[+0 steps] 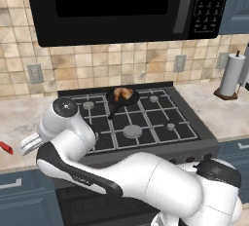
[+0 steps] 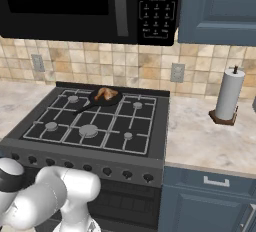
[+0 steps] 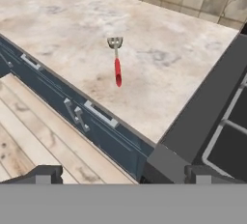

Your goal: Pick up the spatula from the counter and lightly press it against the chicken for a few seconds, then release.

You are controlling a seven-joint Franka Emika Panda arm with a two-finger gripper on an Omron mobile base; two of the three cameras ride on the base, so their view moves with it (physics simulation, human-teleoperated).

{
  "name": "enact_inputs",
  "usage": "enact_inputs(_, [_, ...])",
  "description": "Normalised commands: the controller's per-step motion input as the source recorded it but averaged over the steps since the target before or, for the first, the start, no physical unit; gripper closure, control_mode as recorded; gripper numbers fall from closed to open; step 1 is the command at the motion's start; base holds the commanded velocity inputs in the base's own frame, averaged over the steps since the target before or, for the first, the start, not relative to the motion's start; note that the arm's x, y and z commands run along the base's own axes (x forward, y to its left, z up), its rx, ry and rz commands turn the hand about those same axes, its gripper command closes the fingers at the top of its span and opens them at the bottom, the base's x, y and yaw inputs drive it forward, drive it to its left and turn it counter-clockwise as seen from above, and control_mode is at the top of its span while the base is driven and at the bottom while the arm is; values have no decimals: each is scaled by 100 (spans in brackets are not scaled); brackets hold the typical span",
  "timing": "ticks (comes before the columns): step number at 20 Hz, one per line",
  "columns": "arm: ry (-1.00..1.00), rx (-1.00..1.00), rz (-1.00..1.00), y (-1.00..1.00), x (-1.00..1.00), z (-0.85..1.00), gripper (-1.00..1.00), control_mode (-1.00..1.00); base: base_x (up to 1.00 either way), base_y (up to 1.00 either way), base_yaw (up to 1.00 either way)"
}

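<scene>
Approaching counter: pale mottled stone counter (image 3: 169,68) left of black gas stove (image 1: 146,125); come down square over it
Pan: small black skillet (image 1: 130,99) on rear burner holds browned chicken piece (image 1: 122,92); well apart from tool
Spatula: red-handled slotted metal spatula (image 3: 116,61) lies flat, handle toward front edge; grip handle mid-length, jaws across it
Gripper: gripper (image 3: 123,174) spread wide, empty, well above

We see the spatula (image 3: 116,61), red-handled with a slotted grey head, lying flat on the counter (image 3: 169,73) at upper centre of the hand view. The golden-brown chicken (image 1: 123,93) sits in a dark pan (image 1: 116,103), upper centre of the left base view.
</scene>
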Motion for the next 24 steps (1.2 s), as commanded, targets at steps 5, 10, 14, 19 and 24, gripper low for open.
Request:
enact_inputs(5, [0, 0, 0, 27, 25, -11, -100, -100, 0, 0, 0])
enact_inputs(10, [0, 0, 0, 24, 20, -2, -100, -100, 0, 0, 0])
enact_inputs(14, [0, 0, 0, 15, 12, -2, -100, -100, 0, 0, 0])
enact_inputs(19, [0, 0, 0, 17, 16, -11, -100, -100, 0, 0, 0])
enact_inputs(24, [0, 0, 0, 19, 19, -21, -100, -100, 0, 0, 0])
